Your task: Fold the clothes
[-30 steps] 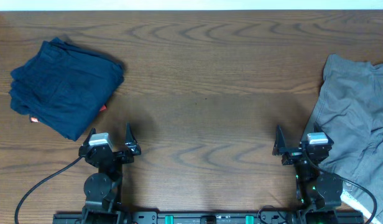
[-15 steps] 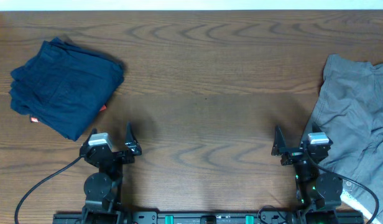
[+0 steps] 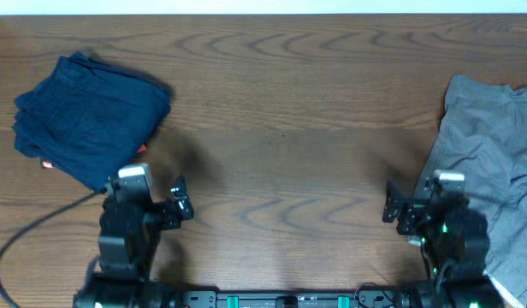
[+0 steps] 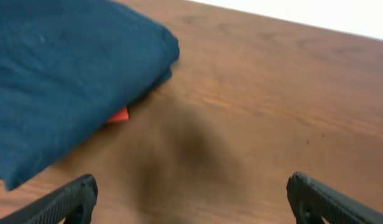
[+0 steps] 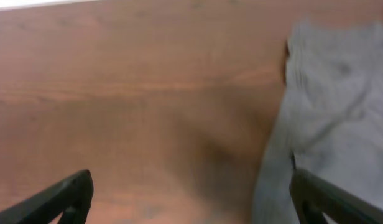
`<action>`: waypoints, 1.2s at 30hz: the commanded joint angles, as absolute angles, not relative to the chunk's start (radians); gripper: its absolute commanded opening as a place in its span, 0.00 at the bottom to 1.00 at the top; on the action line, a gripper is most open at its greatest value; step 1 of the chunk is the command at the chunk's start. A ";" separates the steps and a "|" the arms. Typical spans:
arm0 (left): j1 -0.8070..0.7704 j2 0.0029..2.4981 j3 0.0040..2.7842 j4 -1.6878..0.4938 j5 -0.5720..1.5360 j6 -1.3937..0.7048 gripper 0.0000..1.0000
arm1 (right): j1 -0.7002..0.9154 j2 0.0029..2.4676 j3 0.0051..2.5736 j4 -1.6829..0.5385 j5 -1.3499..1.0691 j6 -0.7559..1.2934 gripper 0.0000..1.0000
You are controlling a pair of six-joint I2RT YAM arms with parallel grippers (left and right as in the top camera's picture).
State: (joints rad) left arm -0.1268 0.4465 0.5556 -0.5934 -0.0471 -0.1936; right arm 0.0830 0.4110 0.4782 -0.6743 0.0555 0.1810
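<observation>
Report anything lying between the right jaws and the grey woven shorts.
Nothing visible. The open right jaws are above the left edge of the grey woven shorts; the folded navy garment lies far left.

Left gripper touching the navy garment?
Apart. The left wrist view shows bare table between the open left gripper and the navy garment.

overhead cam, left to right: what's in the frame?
navy garment → left gripper → right gripper → shorts
</observation>
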 commanded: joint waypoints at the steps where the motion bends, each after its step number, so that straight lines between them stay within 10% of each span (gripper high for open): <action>1: -0.123 0.572 0.664 -0.677 -0.024 -0.208 0.98 | 0.057 0.579 0.572 -0.768 0.150 0.275 0.99; 9: -0.123 0.738 0.731 -0.767 0.122 -0.208 0.98 | 0.057 0.898 0.596 -0.821 0.225 0.289 0.98; 18: -0.123 0.781 0.731 -0.770 0.124 -0.208 0.98 | 0.057 1.149 0.592 -0.874 0.404 0.475 0.72; 28: -0.123 0.781 0.731 -0.769 0.124 -0.208 0.98 | 0.057 1.399 0.560 -0.769 0.375 0.475 0.72; 36: -0.123 0.781 0.731 -0.769 0.124 -0.208 0.98 | 0.057 1.476 0.560 -0.702 0.264 0.467 0.01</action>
State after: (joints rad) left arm -0.1268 0.7799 0.7094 -0.7662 0.1200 -0.2062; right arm 0.0826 1.4460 0.5835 -0.7181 0.3485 0.4648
